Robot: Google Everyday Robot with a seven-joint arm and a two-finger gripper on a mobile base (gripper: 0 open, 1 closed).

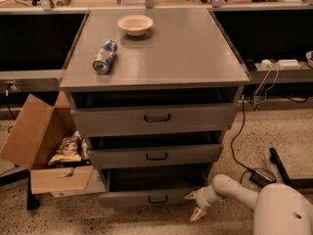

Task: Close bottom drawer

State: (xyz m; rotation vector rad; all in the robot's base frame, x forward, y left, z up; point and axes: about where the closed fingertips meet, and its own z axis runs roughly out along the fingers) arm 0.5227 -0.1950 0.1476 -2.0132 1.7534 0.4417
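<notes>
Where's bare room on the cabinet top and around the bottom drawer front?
Cabinet top: bare right half and front edge, beyond the bowl and can. By the bottom drawer, floor is free at its right end, where the gripper sits open. Its left end is crowded by the cardboard box.
</notes>
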